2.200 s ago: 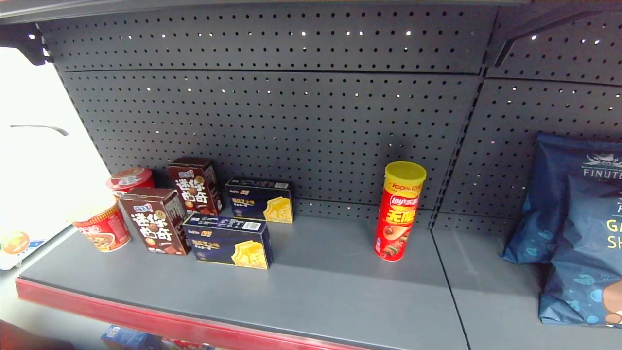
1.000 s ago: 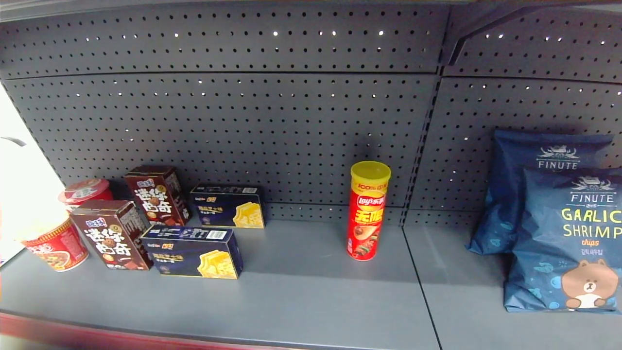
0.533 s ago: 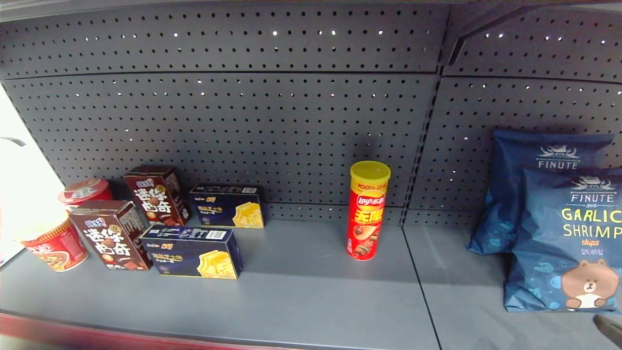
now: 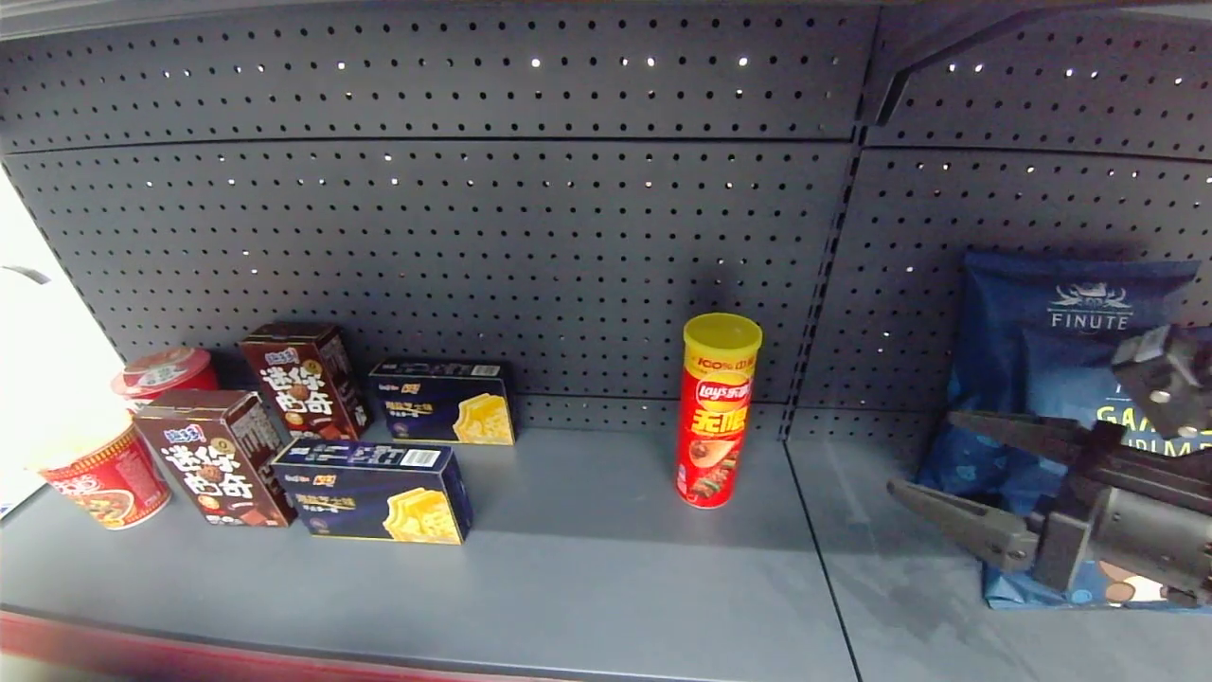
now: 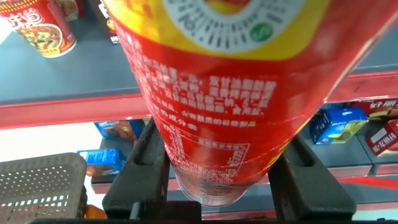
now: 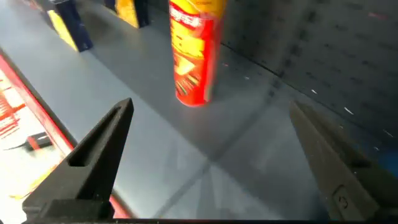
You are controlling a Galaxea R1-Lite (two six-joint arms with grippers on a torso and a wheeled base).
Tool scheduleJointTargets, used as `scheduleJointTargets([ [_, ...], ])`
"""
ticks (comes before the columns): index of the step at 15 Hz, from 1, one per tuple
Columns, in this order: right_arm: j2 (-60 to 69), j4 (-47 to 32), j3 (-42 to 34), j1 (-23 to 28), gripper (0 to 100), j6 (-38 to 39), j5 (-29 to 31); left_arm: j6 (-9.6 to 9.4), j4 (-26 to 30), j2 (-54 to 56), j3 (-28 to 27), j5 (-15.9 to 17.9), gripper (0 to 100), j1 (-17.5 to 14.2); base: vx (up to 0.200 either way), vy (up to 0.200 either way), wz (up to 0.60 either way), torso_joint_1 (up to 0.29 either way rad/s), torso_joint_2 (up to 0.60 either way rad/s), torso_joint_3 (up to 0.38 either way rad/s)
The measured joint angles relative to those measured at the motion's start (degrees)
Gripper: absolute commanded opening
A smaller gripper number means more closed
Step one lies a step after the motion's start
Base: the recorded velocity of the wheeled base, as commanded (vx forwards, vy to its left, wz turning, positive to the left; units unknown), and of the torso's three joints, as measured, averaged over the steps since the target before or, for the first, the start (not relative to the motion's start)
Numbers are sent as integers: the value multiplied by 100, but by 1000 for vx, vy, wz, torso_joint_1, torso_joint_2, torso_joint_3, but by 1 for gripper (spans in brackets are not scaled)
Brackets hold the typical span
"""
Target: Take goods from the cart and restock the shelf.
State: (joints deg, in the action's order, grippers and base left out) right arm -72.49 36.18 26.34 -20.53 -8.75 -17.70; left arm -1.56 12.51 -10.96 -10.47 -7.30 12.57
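My left gripper (image 5: 224, 177) is pinching a second chip can (image 5: 217, 81). It is red and yellow and sits between both fingers, out in front of the red front edge of the shelf (image 4: 587, 568). From there I cannot tell how it lies relative to the standing chip can (image 4: 720, 409).

That standing chip can is upright near the back panel, touching nothing. My right gripper (image 4: 923, 453) hangs over the shelf to the right of it and well apart from it. Its fingers are spread wide and hold nothing, with their tips pointing back toward the can.

Right of the can, behind my right gripper, the blue chip bags (image 4: 1032, 313) lean against the panel. Left of the can lie two dark blue boxes (image 4: 379, 493), then two brown boxes (image 4: 218, 469), and farthest left the red noodle cups (image 4: 104, 483).
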Motion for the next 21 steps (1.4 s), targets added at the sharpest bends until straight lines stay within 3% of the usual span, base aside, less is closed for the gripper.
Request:
scheduleJointTargets([
  [8,-2032,369,1334,-133,100,5,-628,1,27,24,74,2,0,0,0,0,0,0,0,0],
  [21,-3794,1018,2319,-173,100,13,-1486,48,82,168,52,-22,0,-23,0,0,0,0,0,0],
])
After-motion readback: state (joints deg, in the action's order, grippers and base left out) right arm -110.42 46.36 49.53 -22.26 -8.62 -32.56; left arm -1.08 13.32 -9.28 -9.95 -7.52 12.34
